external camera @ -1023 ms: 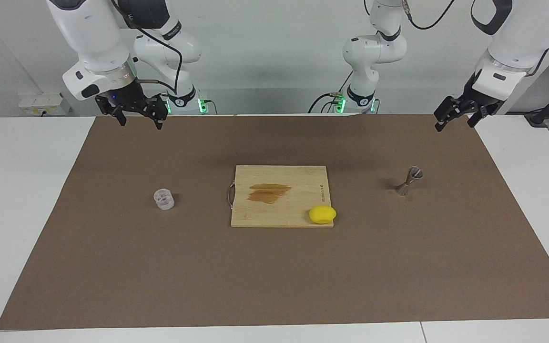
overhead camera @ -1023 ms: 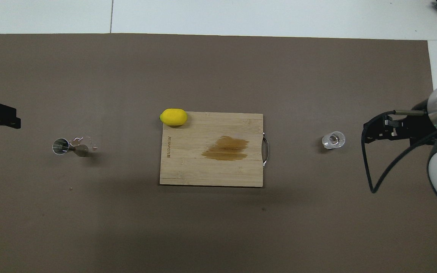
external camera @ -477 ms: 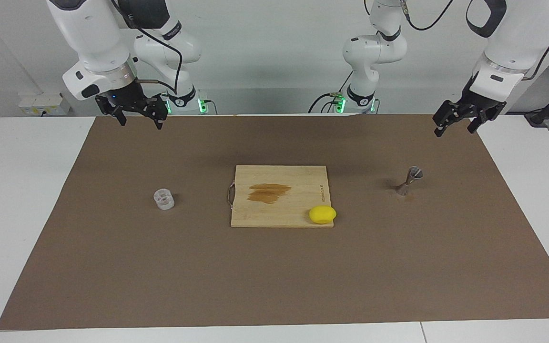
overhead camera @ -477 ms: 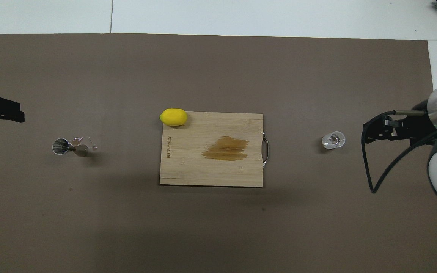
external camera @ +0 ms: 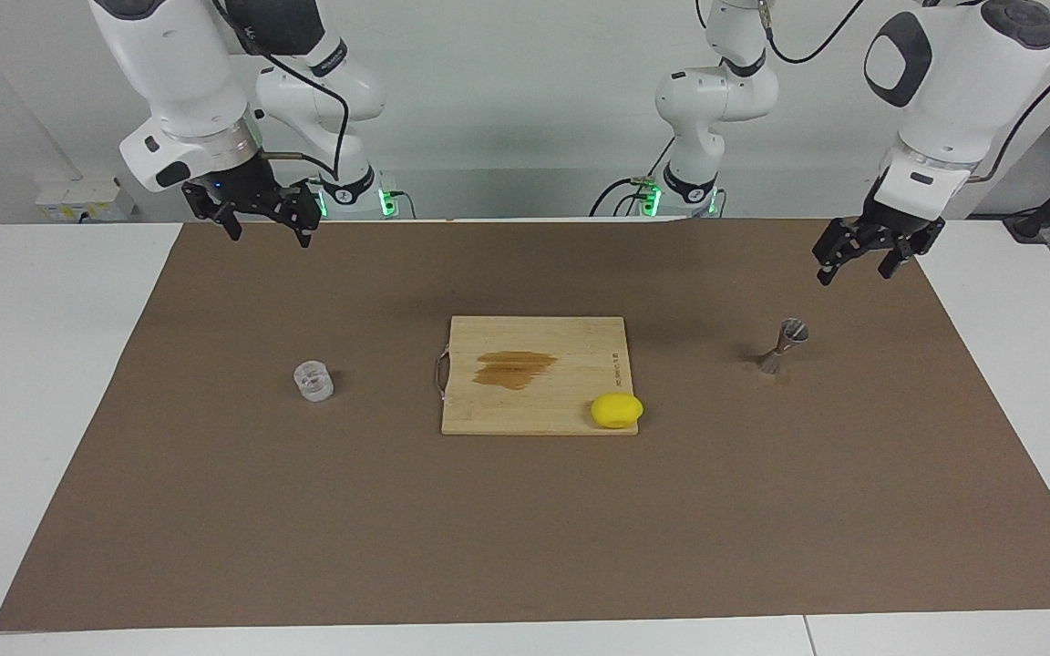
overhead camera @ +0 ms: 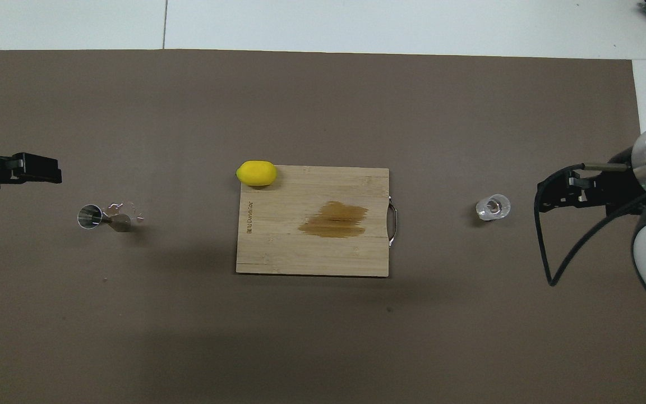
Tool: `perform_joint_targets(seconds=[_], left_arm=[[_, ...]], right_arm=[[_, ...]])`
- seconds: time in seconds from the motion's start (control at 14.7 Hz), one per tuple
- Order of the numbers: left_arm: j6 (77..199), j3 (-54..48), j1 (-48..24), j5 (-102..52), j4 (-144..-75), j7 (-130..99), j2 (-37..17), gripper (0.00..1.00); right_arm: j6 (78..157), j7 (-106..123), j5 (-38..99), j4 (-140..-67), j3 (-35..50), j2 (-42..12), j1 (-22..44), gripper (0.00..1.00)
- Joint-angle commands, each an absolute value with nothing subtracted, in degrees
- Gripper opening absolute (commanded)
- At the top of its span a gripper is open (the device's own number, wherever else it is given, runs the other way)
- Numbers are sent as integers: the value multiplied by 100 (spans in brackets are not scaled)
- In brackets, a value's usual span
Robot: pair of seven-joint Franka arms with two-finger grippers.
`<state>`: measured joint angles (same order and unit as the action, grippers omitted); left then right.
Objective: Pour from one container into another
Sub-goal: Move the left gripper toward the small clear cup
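The clear glass tumbler (external camera: 313, 381) stands upright on the brown mat toward the right arm's end; it also shows in the overhead view (overhead camera: 493, 207). The silvery hourglass jigger (external camera: 782, 346) stands on the mat toward the left arm's end, also seen in the overhead view (overhead camera: 101, 217). My left gripper (external camera: 853, 269) is open and empty, up in the air over the mat close to the jigger, apart from it (overhead camera: 48, 170). My right gripper (external camera: 268, 228) is open and empty, raised over the mat's edge by its base, well apart from the tumbler (overhead camera: 547, 197).
A wooden cutting board (external camera: 571, 339) with a brown wet stain lies in the middle of the mat. A yellow lemon (external camera: 617, 410) sits at its corner farthest from the robots. A few small drops (overhead camera: 127, 206) lie beside the jigger.
My left gripper has come down and moved toward the jigger and the middle of the table. The right arm, the tumbler and the jigger have not moved.
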<state>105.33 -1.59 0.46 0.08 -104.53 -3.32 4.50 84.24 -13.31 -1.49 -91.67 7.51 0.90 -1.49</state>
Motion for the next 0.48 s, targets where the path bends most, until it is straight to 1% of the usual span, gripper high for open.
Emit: perform_joint_targets(seconds=[0.0,0.2,0.41], left_arm=[[11029,-141,-9,141,-11003,-325,668,100],[11722,-141,0,141,-11442,-325,616,100],[12005,-132,53,141,-11470,-316,309,100]], right_arm=[[8394,-1318,-114,-9237,782,158,-202,100],[8411,-1327,-114,-9229,782,158,-211,100],[8411,-1292,-114,-9229,782,158,-211,100]])
